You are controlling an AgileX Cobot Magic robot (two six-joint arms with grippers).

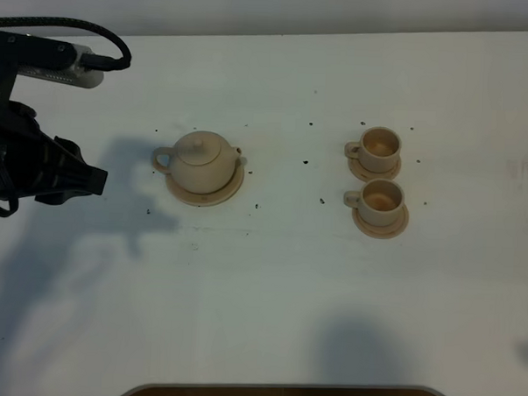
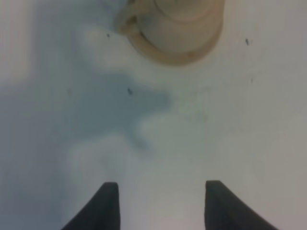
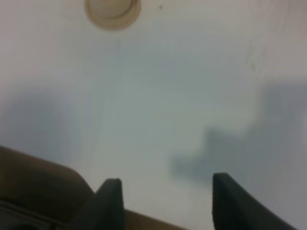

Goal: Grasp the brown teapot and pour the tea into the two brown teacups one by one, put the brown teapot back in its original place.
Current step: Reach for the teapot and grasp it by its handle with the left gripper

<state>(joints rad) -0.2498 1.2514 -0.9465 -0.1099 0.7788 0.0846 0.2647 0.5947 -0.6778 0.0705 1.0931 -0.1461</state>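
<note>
The brown teapot [image 1: 202, 160] sits upright on its wide round saucer [image 1: 213, 196] left of the table's middle, lid on, handle to the left. The two brown teacups [image 1: 379, 148] [image 1: 381, 200] stand on small saucers to the right, one behind the other. My left gripper [image 1: 94, 180] hovers left of the teapot, apart from it. In the left wrist view this gripper [image 2: 160, 206] is open and empty, with the teapot [image 2: 184, 24] ahead of it. My right gripper [image 3: 165, 206] is open over bare table, with one teacup [image 3: 112, 9] far ahead.
The white table [image 1: 269, 277] carries small dark specks around the crockery. Its front edge [image 1: 282, 389] runs along the bottom of the exterior high view. A black cable and a grey bar [image 1: 60, 62] sit at the back left above my left arm.
</note>
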